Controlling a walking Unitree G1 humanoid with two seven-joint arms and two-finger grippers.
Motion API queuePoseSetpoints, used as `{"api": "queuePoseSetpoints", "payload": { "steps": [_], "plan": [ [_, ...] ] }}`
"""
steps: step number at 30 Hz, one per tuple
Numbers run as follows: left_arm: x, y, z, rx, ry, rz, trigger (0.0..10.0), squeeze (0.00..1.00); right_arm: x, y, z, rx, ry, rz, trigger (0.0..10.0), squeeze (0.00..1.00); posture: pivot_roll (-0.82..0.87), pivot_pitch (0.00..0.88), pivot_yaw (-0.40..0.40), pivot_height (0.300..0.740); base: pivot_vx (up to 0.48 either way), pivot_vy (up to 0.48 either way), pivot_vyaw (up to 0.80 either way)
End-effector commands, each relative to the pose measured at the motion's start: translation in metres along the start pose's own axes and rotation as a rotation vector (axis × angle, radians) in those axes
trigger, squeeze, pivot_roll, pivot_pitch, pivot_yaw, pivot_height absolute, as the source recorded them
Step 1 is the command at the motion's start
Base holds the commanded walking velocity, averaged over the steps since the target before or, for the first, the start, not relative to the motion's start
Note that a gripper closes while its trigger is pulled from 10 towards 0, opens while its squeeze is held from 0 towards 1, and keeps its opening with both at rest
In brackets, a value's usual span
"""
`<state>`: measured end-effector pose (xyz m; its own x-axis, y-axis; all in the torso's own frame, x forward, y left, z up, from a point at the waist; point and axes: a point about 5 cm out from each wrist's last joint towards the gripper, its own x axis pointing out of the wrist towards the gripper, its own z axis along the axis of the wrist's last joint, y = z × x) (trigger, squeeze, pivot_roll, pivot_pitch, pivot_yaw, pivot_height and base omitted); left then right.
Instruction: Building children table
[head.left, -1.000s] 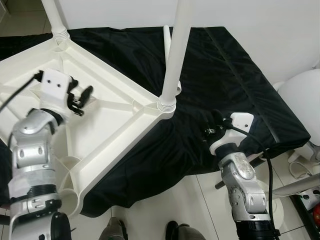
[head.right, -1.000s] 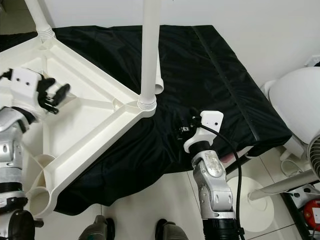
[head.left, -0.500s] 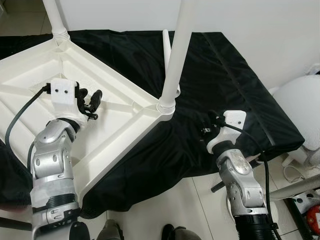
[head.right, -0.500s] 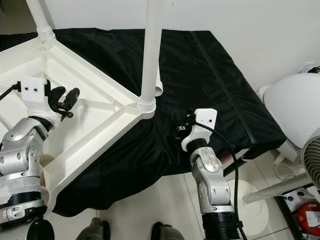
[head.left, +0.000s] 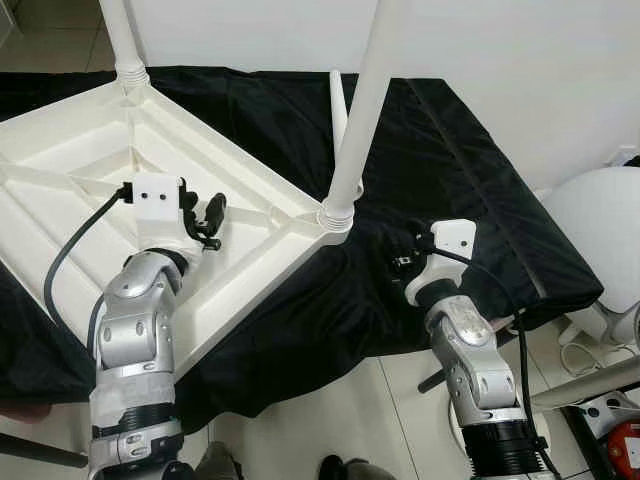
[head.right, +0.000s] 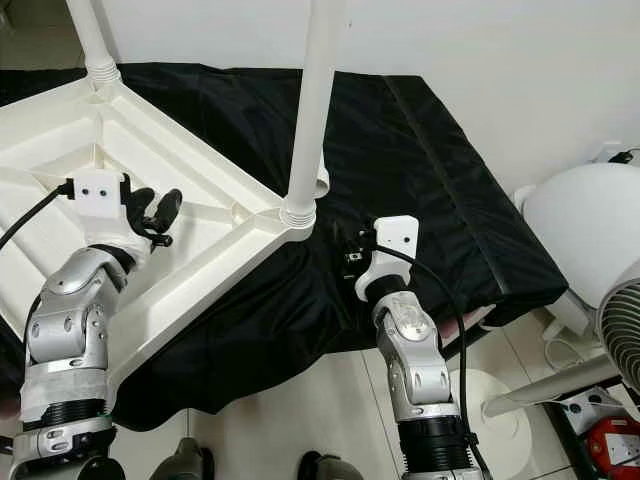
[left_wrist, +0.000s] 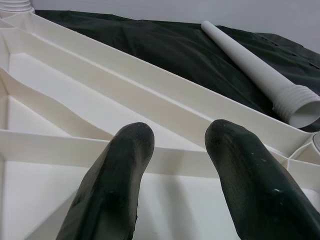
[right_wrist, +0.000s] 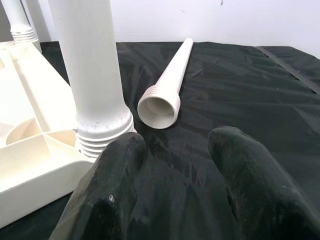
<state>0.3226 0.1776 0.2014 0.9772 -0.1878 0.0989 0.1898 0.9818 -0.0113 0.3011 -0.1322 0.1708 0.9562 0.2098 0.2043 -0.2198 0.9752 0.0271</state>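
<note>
left eye view, ribbed white plastic tabletop (head.left: 80, 190) upturned on glossy black cloth (head.left: 450, 190), both end effectors parted, empty

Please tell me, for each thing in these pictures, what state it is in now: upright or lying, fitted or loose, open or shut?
Tabletop: upside down on the black cloth.
Near corner leg: upright, fitted in its socket.
Far corner leg: upright, fitted.
Loose leg: lying on the cloth, not fitted.
Left hand: open, empty, over the tabletop.
Right hand: open, empty, over the cloth.
</note>
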Motion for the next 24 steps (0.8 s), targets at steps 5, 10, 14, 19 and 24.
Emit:
{"api": "queuePoseSetpoints", "payload": {
  "steps": [5, 10, 14, 19, 24],
  "plan": [
    [-0.0007, -0.0028, -0.0117, -0.009, 0.073, 0.092, 10.0, 0.00, -0.0015, -0.0011, -0.0021, -0.007, -0.002, -0.013, 10.0, 0.00, 0.15, 0.091, -0.100, 0.740, 0.000, 0.000, 0.00],
    [-0.0003, -0.0012, -0.0126, -0.002, 0.065, 0.141, 10.0, 0.00, 0.0008, -0.0005, 0.0000, -0.018, -0.011, -0.012, 10.0, 0.00, 0.14, 0.094, -0.109, 0.740, 0.000, 0.000, 0.00],
    [-0.0013, -0.0003, -0.0129, -0.030, 0.044, 0.180, 10.0, 0.00, 0.0014, -0.0028, 0.0019, -0.025, -0.016, -0.017, 10.0, 0.00, 0.13, 0.099, -0.122, 0.740, 0.000, 0.000, 0.00],
    [-0.0035, 0.0002, -0.0093, -0.021, 0.011, 0.204, 10.0, 0.00, 0.0016, -0.0033, 0.0038, -0.030, -0.022, -0.020, 10.0, 0.00, 0.13, 0.104, -0.129, 0.740, 0.000, 0.000, 0.00],
    [-0.0055, 0.0007, -0.0072, -0.006, 0.002, 0.206, 10.0, 0.00, 0.0024, -0.0024, 0.0053, -0.034, -0.027, -0.016, 10.0, 0.00, 0.13, 0.118, -0.141, 0.740, 0.000, 0.000, 0.00]
  ]
}}
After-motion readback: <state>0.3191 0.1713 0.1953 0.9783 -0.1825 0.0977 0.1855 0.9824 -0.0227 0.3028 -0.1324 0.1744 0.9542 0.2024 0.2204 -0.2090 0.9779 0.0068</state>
